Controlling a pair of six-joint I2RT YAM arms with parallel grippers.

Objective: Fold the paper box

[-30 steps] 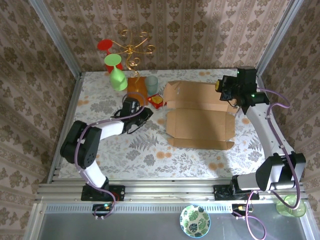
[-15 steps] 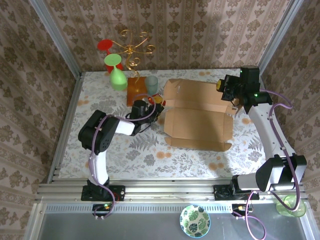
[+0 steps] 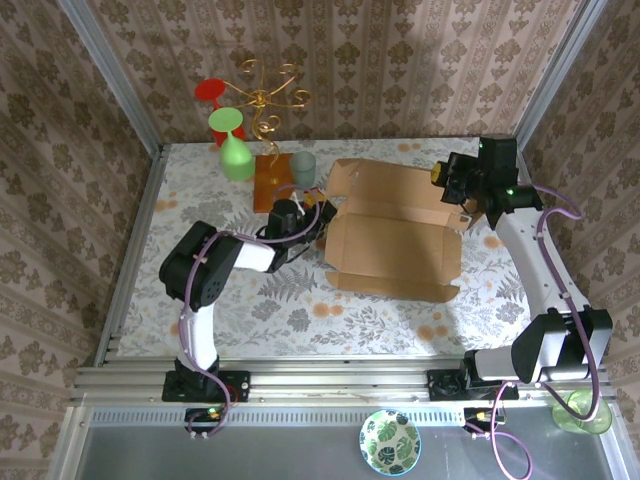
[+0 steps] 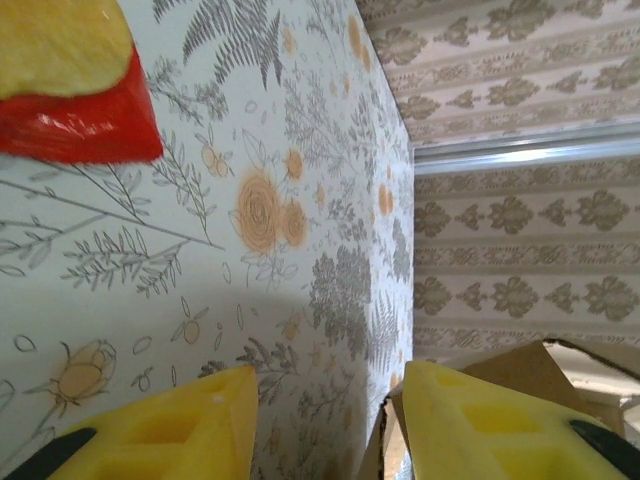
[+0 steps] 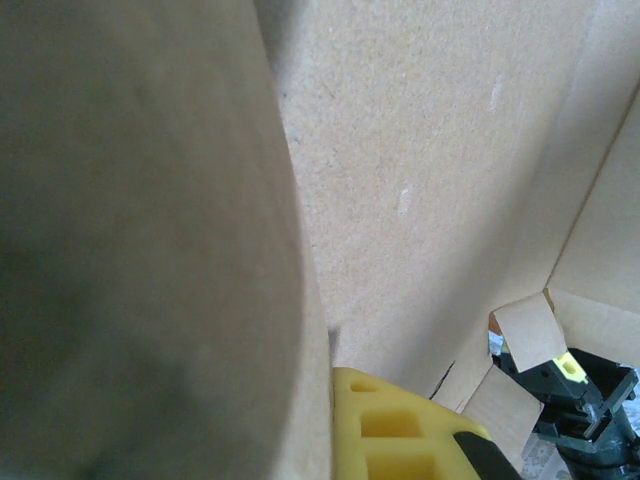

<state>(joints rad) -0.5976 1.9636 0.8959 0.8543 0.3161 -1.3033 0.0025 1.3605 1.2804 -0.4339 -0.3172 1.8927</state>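
Left arm lies low, elbow bent, forearm stretched rightward over the floral-patterned table (image 3: 300, 310). Left pincer (image 3: 305, 222) is open, yellow fingers (image 4: 170, 430) apart with bare tabletop between them. The large plain brown corrugated cardboard paper box (image 3: 395, 240) sits just right of it, a flap edge beside the right finger. Right arm reaches far forward, wrist turned inward. Right pincer (image 3: 462, 195) is clamped on the box's raised far-right flap.
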